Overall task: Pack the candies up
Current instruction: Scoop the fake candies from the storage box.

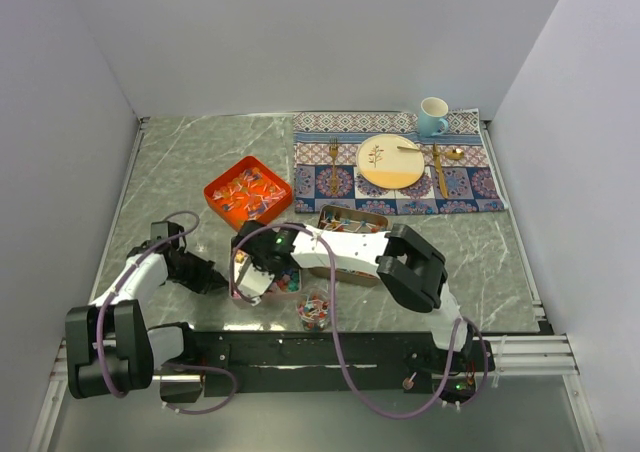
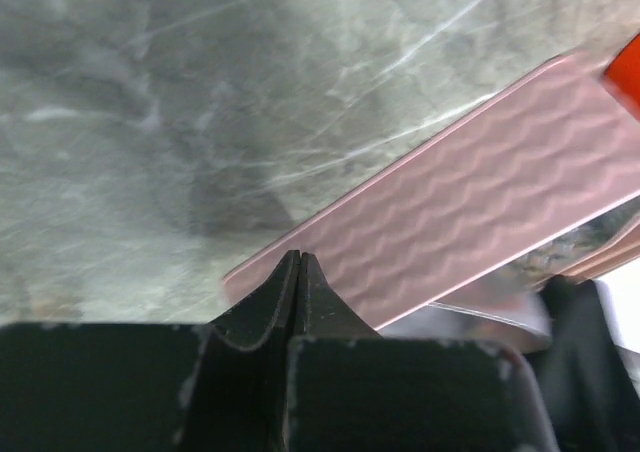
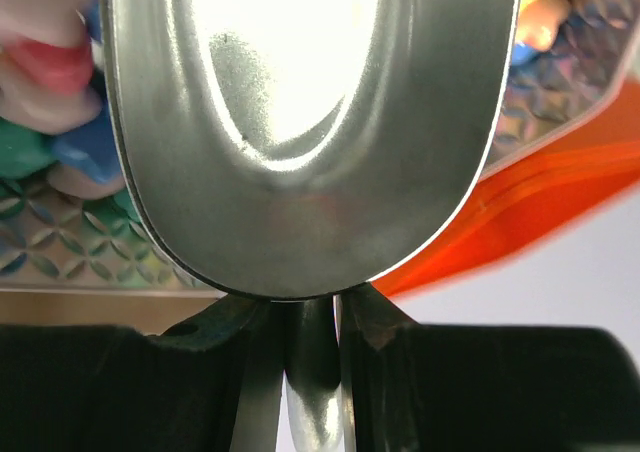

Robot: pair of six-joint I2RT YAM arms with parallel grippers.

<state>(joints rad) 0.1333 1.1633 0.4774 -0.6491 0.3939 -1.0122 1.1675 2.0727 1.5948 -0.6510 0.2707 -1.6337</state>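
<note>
Reading clock directions off the overhead view, with twelve pointing away from the arm bases. My left gripper sits low at the table's eight o'clock, fingers pressed tight together, tips right at the near corner of the pink box. I cannot tell whether any of the rim is caught between them.

At the box's eleven o'clock is the orange tray, heaped with slim wrapped pieces.

Over the box itself, my right gripper is pinching the handle of a metal scoop. The bowl looks bare from the wrist camera. Under and beside it lie chunky lumps in pink, green and blue on the box's embossed floor.

A small glass at the box's five o'clock holds some candy, and a second tin at two o'clock, partly behind my right arm, shows colour inside too.

I'd call the job mid-way: some sweets are boxed, the tray is far from emptied, and no lid is on.
</note>
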